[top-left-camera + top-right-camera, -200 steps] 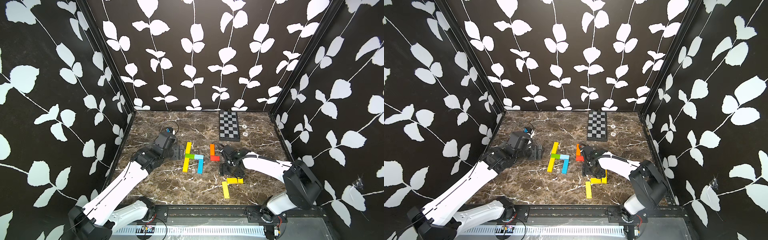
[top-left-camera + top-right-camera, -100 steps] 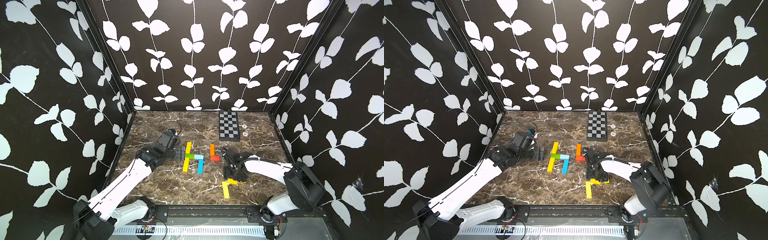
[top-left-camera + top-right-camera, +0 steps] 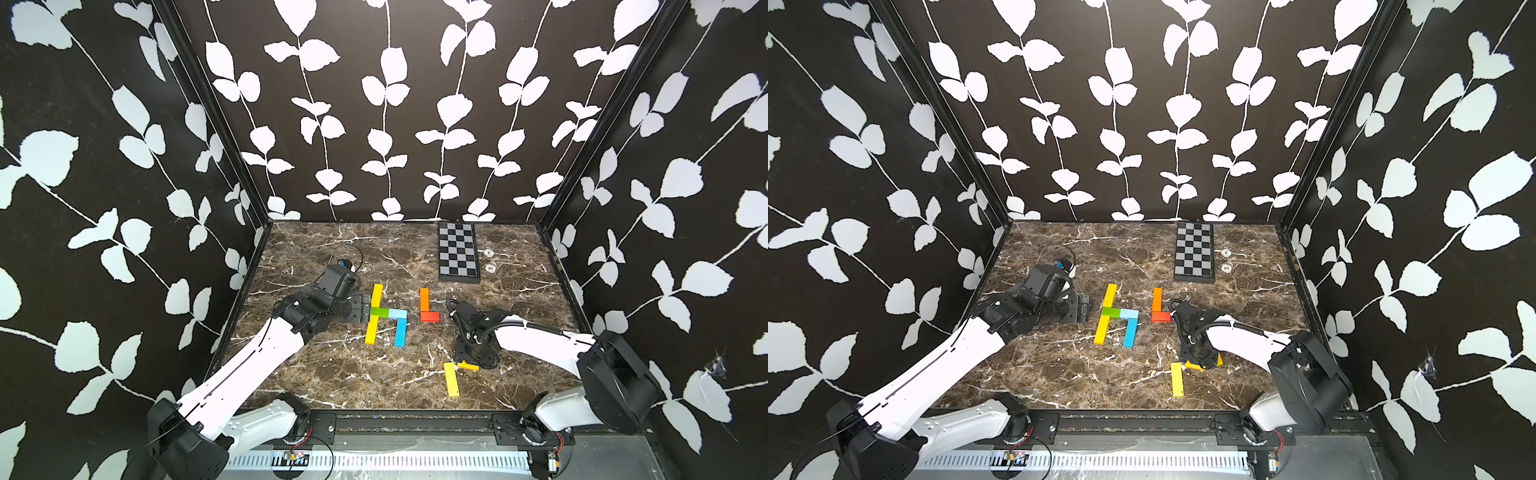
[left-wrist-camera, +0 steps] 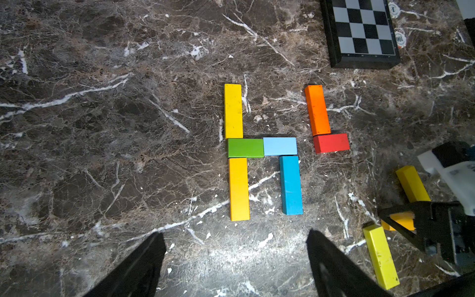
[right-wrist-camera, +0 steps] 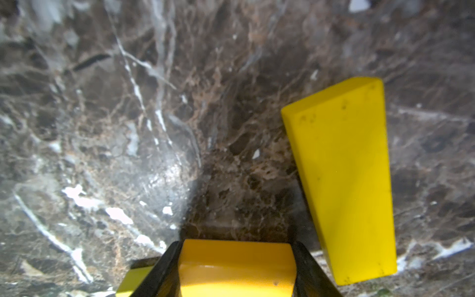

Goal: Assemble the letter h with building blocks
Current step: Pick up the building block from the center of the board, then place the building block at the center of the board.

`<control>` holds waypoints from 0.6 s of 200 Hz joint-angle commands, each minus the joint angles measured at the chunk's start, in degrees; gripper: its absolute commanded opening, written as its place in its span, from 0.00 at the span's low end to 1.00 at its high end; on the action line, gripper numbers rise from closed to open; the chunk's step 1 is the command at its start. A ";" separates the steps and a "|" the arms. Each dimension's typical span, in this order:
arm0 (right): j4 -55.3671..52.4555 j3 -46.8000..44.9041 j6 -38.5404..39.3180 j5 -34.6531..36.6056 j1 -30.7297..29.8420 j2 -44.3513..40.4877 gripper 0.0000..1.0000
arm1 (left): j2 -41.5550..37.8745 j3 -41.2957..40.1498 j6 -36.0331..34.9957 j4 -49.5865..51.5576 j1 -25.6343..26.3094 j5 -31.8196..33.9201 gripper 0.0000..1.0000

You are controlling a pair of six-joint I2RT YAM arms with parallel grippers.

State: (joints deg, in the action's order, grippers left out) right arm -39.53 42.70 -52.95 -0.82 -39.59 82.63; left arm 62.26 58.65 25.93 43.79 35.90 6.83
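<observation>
Bare table [image 4: 307,167] lies between blue bar [image 4: 291,185] and red block [image 4: 331,143].

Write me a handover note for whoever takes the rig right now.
Left gripper: open, empty, beside the h's stem.
Right gripper: shut on the short yellow block, jaws against both its sides; not visibly lifted.
Done: the h, five blocks lying flat, looks complete.
Loose: orange block and red block form an L on the right arm's side of it; long yellow block and another yellow block lie by the right gripper.
Left: probably placing the gripped block; destination unclear.
</observation>
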 commanded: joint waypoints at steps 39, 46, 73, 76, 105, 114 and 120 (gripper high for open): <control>0.93 15.84 9.61 0.31 5.28 10.41 0.51 | -0.11 -0.91 0.60 0.31 -0.35 1.69 0.88; 1.11 17.42 11.13 0.31 6.14 12.44 0.51 | -0.30 -0.91 0.58 0.50 -0.35 1.96 0.88; 3.04 21.87 14.84 0.15 8.65 18.48 0.51 | -0.56 -1.34 0.33 0.72 -0.50 2.58 0.88; 3.17 22.28 15.15 0.01 8.84 19.04 0.51 | -0.53 -1.35 0.30 0.69 -0.50 2.68 0.88; 3.57 24.60 16.83 -0.12 10.66 22.53 0.51 | -0.06 -1.70 0.35 0.50 -0.57 2.65 0.88; 3.88 24.73 17.12 -0.32 11.09 23.04 0.52 | 0.10 -1.74 0.42 0.35 -0.61 2.57 0.88; 3.90 24.89 17.32 -0.68 11.29 23.39 0.54 | 0.22 -1.76 0.51 0.25 -0.60 2.65 0.88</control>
State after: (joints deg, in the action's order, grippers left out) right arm -36.05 66.32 -38.20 -1.30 -29.26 104.86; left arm 62.63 57.65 26.09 43.81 35.79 8.67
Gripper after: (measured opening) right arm 0.582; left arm 0.881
